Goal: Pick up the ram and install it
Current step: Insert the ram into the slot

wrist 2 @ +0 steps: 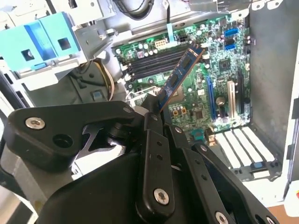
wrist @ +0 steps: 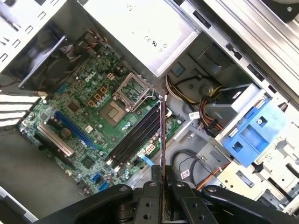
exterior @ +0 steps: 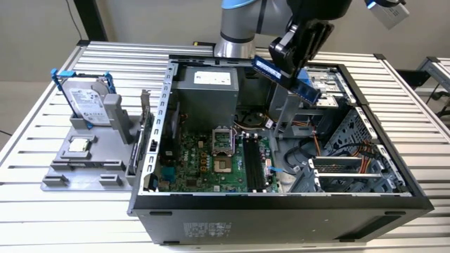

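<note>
Gripper [exterior: 290, 67] is hanging above the open computer case [exterior: 281, 203], black fingers pressed together on the ram [exterior: 308, 90]. The stick is sitting tilted in the air over the case's upper bay area, one end pointing down toward the exterior view's right, clear of the board below.

In the second wrist view the ram [wrist 2: 182, 72] is jutting out from between the fingertips, chip side showing, and the green motherboard [wrist 2: 205, 70] is lying well beneath it. In the first wrist view it is showing edge-on (just a thin dark line) [wrist: 162, 135], running at a clear angle to the black memory slots [wrist: 138, 135] but not touching them. All the slots are standing unfilled.

Inside the case, the silver power supply [exterior: 207, 87] is sitting at the back, with the processor socket [exterior: 221, 139] just in front of it and the slots beside that. A blue drive caddy [wrist: 250, 137] is sitting near the orange and yellow cables.

Off to the exterior view's left, on the slatted metal table [exterior: 28, 211], a grey holder [exterior: 84, 171] is carrying a hard drive in a blue frame [exterior: 88, 103], standing upright, and a small square processor chip [exterior: 79, 146], lying flat.
</note>
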Tool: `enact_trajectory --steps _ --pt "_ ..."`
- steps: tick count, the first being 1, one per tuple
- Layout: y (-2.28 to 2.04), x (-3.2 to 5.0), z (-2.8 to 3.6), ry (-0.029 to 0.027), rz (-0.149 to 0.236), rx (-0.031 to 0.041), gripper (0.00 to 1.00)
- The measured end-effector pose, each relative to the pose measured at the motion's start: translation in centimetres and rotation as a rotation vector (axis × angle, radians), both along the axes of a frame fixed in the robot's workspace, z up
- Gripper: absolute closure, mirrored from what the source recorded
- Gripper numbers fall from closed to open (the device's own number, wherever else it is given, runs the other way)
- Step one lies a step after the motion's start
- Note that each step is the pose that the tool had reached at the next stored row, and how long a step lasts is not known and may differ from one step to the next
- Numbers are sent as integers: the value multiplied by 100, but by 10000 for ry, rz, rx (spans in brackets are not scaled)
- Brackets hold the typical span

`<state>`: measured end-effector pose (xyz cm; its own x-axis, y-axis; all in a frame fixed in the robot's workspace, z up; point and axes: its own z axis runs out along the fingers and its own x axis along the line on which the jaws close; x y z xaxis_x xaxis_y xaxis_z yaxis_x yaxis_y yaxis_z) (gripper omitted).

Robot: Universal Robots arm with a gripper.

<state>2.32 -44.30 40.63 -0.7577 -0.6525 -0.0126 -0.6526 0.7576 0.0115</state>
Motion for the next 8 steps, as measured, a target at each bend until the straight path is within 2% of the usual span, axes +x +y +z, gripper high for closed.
enact_trajectory --steps 8 --pt "1 0 1 1 -741 -3 100"
